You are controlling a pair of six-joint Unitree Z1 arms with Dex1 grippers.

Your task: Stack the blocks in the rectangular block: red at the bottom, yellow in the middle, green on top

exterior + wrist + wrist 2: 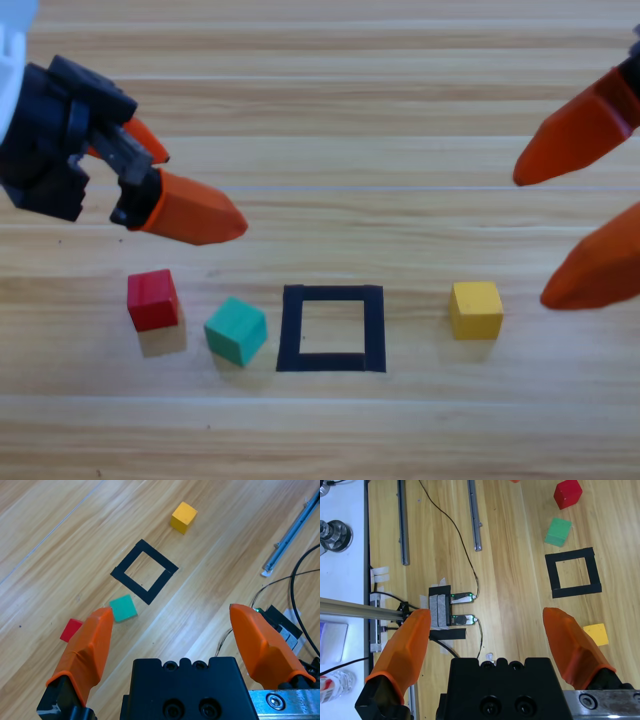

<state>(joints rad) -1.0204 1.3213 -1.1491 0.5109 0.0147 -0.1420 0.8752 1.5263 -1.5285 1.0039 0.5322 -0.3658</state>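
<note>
Blocks: three, all on the table in one row near its front edge, none stacked.
Red cube: leftmost, apart from the green cube.
Rectangular block: one tape outline, hollow centre bare, green cube just left of it.
Yellow cube: right of the outline, open table around it.
Left end effector: jaws spread, holding nothing, above the red cube.
Right end effector: jaws spread, holding nothing, at the right edge near the yellow cube.
Far side: bare wood.
</note>
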